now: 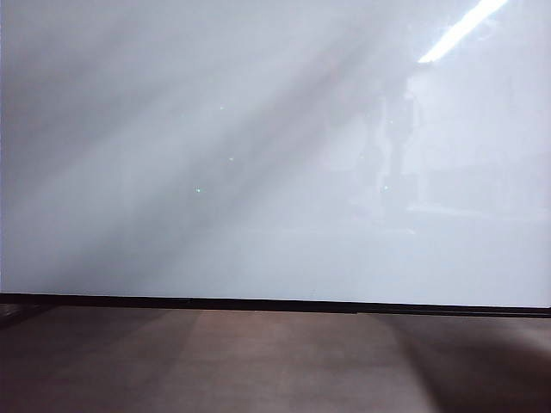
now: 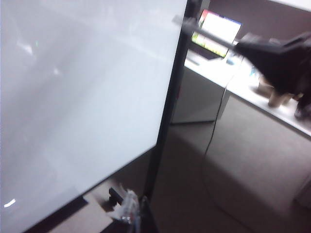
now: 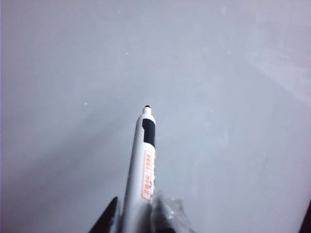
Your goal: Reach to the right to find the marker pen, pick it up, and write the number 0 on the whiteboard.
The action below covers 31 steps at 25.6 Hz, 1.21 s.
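The whiteboard (image 1: 258, 172) fills the exterior view, glossy white with a thin black lower edge; neither gripper shows there. In the right wrist view my right gripper (image 3: 138, 221) is shut on the marker pen (image 3: 144, 160), a white barrel with a black band and an uncapped black tip. The tip points at the whiteboard (image 3: 218, 97), and I cannot tell whether it touches. The left wrist view shows my left gripper (image 2: 133, 216) blurred, its fingers close together and empty, beside the whiteboard (image 2: 82, 97). The number 0 is not in view.
Grey-brown floor (image 1: 258, 361) lies below the board. In the left wrist view a black post (image 2: 167, 111) edges the board. Beyond it stand a white desk (image 2: 204, 92) with a lit screen (image 2: 218, 29), a dark blurred arm (image 2: 282, 63) and a cable (image 2: 211, 145).
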Each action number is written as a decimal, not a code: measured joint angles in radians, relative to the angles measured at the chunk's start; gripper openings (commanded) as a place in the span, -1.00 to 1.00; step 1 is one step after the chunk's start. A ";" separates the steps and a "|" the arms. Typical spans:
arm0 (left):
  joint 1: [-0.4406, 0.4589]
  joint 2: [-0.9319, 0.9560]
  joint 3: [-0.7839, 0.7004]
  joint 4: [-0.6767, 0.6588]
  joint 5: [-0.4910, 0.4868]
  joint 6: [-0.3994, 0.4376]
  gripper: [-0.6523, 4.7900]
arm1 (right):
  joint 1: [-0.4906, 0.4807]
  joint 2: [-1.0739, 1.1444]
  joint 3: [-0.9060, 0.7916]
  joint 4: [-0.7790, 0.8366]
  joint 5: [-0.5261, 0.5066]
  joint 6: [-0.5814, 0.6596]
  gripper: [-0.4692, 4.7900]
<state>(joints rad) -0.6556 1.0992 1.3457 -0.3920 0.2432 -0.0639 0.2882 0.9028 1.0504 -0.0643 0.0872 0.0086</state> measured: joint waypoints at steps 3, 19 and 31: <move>0.000 0.070 0.113 -0.053 -0.006 0.000 -0.78 | -0.002 0.077 0.069 0.016 0.000 -0.051 -0.84; 0.002 0.281 0.291 -0.151 -0.222 0.026 -0.78 | -0.002 0.440 0.482 -0.076 0.057 -0.216 -0.84; 0.004 0.283 0.291 -0.142 -0.248 0.128 -0.78 | -0.017 0.465 0.482 -0.069 0.072 -0.250 -0.84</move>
<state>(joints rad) -0.6514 1.3819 1.6363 -0.5339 -0.0044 0.0643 0.2710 1.3682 1.5326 -0.1333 0.1596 -0.2413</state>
